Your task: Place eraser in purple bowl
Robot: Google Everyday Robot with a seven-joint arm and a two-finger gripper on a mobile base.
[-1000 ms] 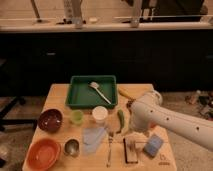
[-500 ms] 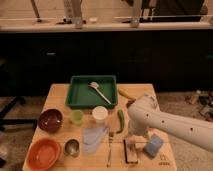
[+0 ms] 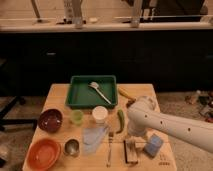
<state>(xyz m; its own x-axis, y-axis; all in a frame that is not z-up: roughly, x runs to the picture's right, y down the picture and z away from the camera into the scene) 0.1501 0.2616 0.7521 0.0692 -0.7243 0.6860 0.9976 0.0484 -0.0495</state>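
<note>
The eraser (image 3: 131, 152), a long narrow dark block, lies near the table's front edge, right of the fork (image 3: 109, 148). The purple bowl (image 3: 50, 120) sits at the table's left side, far from the eraser. My white arm reaches in from the right and bends down over the eraser. My gripper (image 3: 132, 141) hangs just above the eraser's far end, mostly hidden under the arm.
A green tray (image 3: 75, 97) with a white spoon (image 3: 99, 91) stands at the back. An orange bowl (image 3: 44, 153), metal cup (image 3: 72, 147), green cup (image 3: 76, 117), white cup (image 3: 100, 114), pale cloth (image 3: 94, 137), green pepper (image 3: 120, 120), banana (image 3: 125, 93) and blue-grey block (image 3: 154, 145) share the wooden table (image 3: 57, 95).
My arm has moved slightly down, keeping the gripper over the eraser. The objects on the table have not moved.
</note>
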